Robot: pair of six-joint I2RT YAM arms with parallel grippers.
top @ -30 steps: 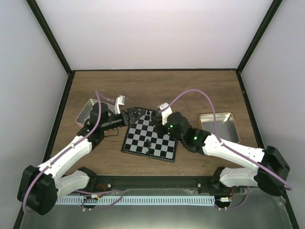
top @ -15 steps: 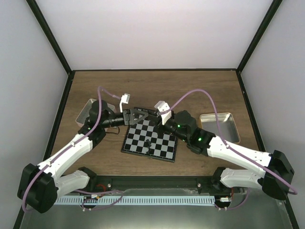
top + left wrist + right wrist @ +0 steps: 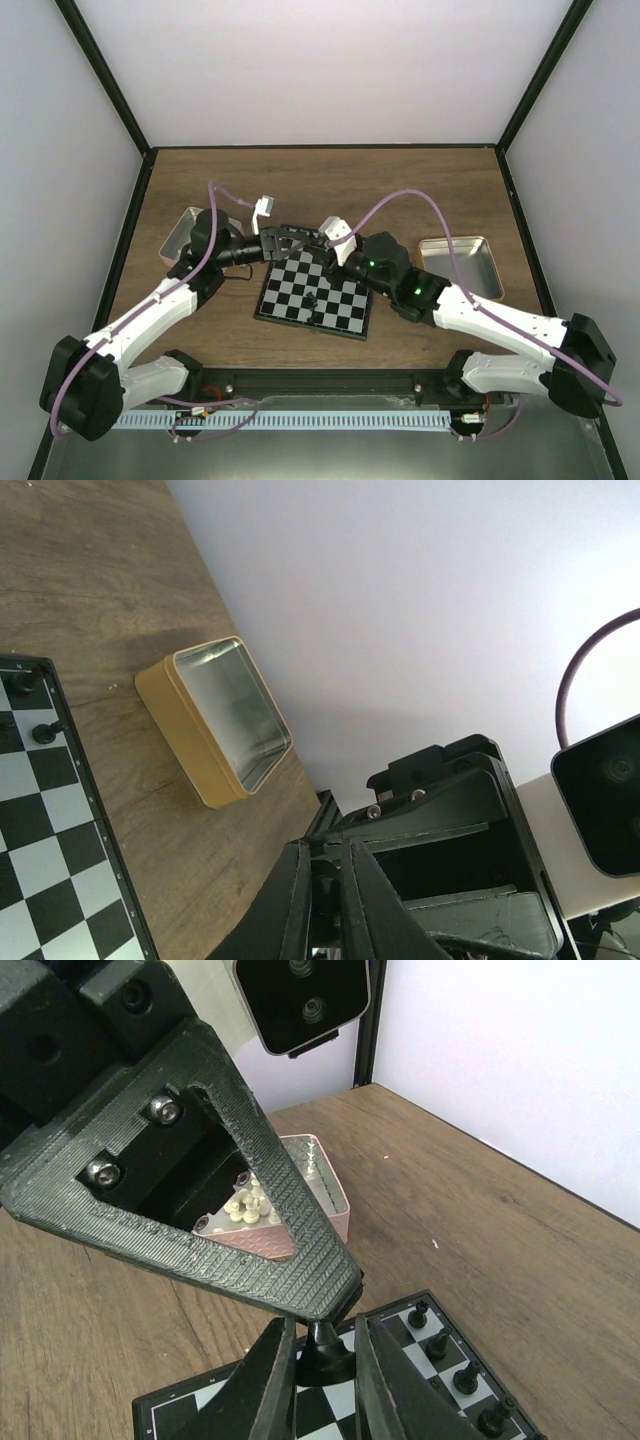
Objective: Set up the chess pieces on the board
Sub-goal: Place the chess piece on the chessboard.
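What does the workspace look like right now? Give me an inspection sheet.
Surface: brown wooden table, no spills seen.
Job's things: small black-and-silver chessboard lying flat; tiny black chess pieces along one edge, one mid-board.
Clutter: pinkish rectangular tin holding cream-white pieces; tan-rimmed metal tin, apart from the board.
Grippers: right gripper shut on a held black piece over the board's edge; left gripper shut, tip at that piece's top.
Cables: purple cable arching above each arm.
Surroundings: white walls, black frame posts.
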